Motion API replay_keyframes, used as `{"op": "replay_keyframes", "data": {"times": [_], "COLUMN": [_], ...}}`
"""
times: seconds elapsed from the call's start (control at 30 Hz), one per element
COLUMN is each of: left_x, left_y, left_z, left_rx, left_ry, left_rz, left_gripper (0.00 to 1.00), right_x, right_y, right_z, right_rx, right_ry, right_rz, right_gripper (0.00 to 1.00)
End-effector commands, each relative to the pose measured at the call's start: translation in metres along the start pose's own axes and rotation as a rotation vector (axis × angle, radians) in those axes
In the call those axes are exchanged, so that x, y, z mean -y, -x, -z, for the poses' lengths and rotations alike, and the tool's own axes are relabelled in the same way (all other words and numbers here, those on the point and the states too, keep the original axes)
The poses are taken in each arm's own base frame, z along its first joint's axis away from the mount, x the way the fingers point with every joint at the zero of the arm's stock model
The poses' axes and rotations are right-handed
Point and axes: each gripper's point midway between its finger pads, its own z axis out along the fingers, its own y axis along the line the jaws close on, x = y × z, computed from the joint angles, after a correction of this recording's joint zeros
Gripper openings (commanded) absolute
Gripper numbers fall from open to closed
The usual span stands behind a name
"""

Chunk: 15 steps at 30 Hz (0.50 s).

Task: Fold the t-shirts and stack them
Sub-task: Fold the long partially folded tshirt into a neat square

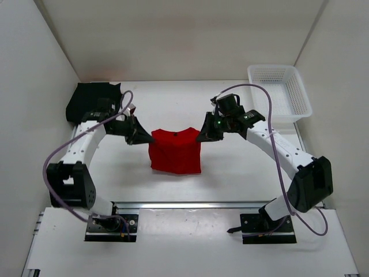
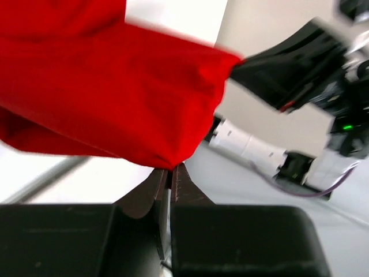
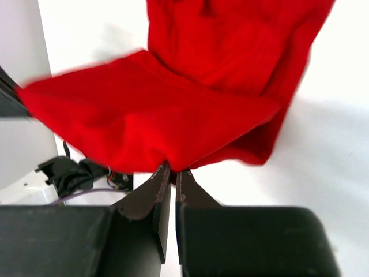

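The black t-shirt (image 1: 92,99) lies bunched at the far left of the surface (image 1: 115,173). My left tool (image 1: 150,139) pinches one upper corner of the red t-shirt (image 1: 176,153), which hangs mid-surface between my arms, and my right tool (image 1: 200,138) clamps the other corner. For a clean fold, I judge both tools should travel together and level, with the cloth taut between them, so it lands flat.

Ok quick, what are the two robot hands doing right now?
The left gripper is closed, pinching one top corner of the red t-shirt.
The right gripper is closed, pinching the other top corner of it.
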Motion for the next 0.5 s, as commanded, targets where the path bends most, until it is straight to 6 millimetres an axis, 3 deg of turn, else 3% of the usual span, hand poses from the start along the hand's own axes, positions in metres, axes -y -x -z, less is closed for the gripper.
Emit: {"op": "replay_keyframes", "data": {"times": [0.0, 0.23, 0.47], "left_x": [0.024, -0.004, -0.015], "left_y": [0.041, 0.064, 0.106], "left_z": [0.008, -0.011, -0.022], "left_rx": [0.064, 0.045, 0.087], "left_ry": [-0.074, -0.022, 0.030], "left_rz": [-0.054, 0.011, -0.008], "left_gripper": [0.00, 0.00, 0.00], "right_x": [-0.009, 0.008, 0.028], "right_y": [0.026, 0.053, 0.092], "right_z": [-0.001, -0.031, -0.052], "right_rx": [0.030, -0.001, 0.012], "right_ry": [0.061, 0.056, 0.016], "right_rz": [0.046, 0.035, 0.006], "right_gripper": [0.00, 0.00, 0.00]}}
